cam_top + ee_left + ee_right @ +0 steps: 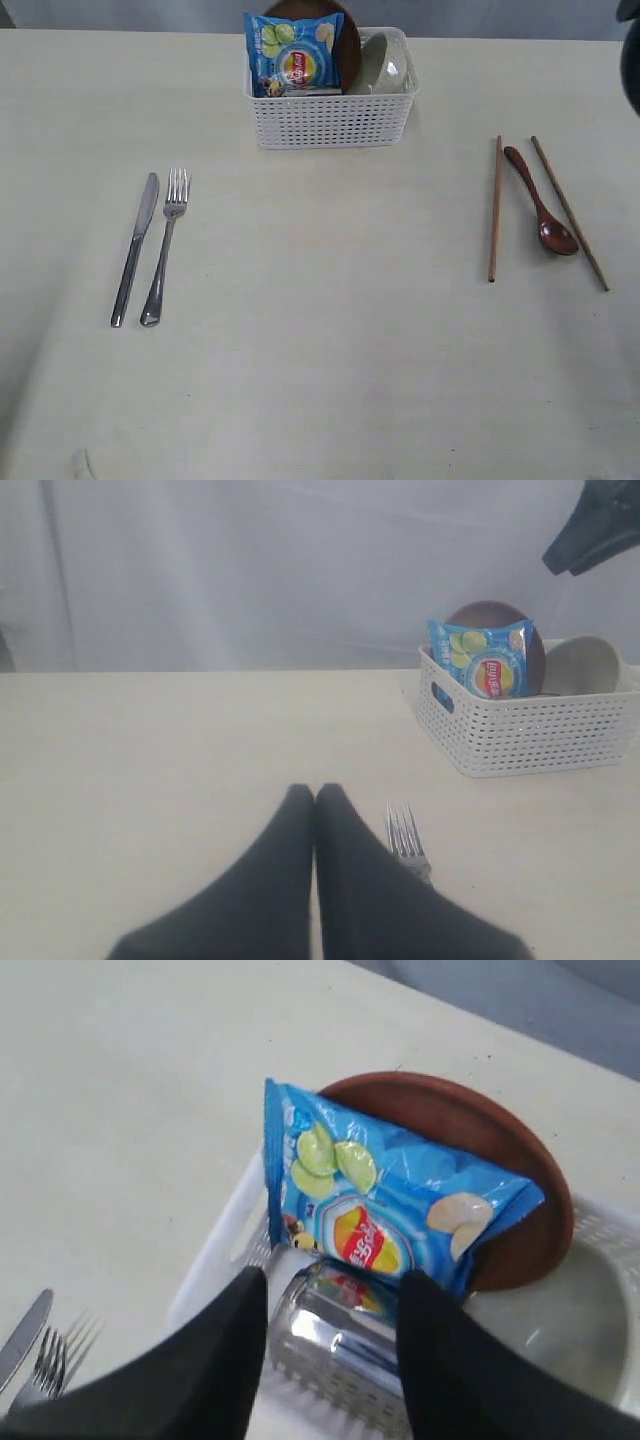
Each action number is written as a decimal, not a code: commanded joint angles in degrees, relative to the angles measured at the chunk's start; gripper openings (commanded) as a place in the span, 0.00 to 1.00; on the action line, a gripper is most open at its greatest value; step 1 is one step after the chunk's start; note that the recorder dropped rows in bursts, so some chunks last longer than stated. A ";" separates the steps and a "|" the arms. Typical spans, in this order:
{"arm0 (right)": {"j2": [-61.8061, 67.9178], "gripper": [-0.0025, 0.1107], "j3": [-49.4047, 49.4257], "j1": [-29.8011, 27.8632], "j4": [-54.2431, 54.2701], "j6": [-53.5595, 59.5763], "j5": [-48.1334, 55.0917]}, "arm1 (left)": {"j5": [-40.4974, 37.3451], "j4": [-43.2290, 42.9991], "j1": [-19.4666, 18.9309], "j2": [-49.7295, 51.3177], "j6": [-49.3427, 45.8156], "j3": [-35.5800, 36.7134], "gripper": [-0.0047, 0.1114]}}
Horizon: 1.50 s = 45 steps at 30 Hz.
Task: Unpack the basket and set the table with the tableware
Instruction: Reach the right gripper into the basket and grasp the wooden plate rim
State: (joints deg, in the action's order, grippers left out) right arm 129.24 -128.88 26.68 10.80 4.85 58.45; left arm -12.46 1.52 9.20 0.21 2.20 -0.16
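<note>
The right gripper had its jaws spread apart and held nothing. In the right wrist view, the gap between its dark fingers framed the steel mug. The exterior view showed only a dark edge of that arm at the table's far right corner, so I judged it to be off the basket and not yet around the mug.

The left gripper was closed, tips meeting on nothing, well above the table.

The main risk was the blue chip bag, which leaned over the mug's upper side. Closing jaws could pinch its lower corner and drag it out with the mug. The mug looked slick and lay on its side, so it could slip or roll. A finger catching the rim could shove the light basket. The brown plate stood on edge behind the bag and might topple onto the bowl.

The mug lay under and between the fingers, at the basket's near wall. The basket sat mid-way along the far edge. The knife and fork lay toward the left edge, with the chopsticks and spoon toward the right edge.
</note>
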 commanded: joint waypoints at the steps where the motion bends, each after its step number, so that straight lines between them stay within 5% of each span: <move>1: 4.77 0.38 -5.20 -1.25 -0.82 0.03 -0.27 | 0.36 0.29 0.06 -0.21 -0.02 0.16 0.04; 10: 9.89 0.51 -6.60 -4.48 0.46 3.57 -4.51 | 0.36 0.29 0.06 -0.21 -0.02 0.16 0.04; 18: 11.16 0.50 -6.95 -6.86 1.54 5.06 -12.20 | 0.36 0.29 0.06 -0.21 -0.02 0.16 0.04; 31: 13.15 0.50 -6.95 -7.18 18.15 34.24 -14.86 | 0.36 0.29 0.06 -0.21 -0.02 0.16 0.04; 39: 15.84 0.50 -6.97 -7.41 18.48 37.18 -18.13 | 0.36 0.29 0.06 -0.21 -0.02 0.16 0.04; 45: 17.48 0.20 -6.97 -7.41 18.48 37.18 -18.90 | 0.36 0.29 0.06 -0.21 -0.02 0.16 0.04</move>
State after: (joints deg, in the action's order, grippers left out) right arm 146.31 -135.42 19.76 28.97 41.62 39.34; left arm -12.46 1.52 9.20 0.21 2.20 -0.16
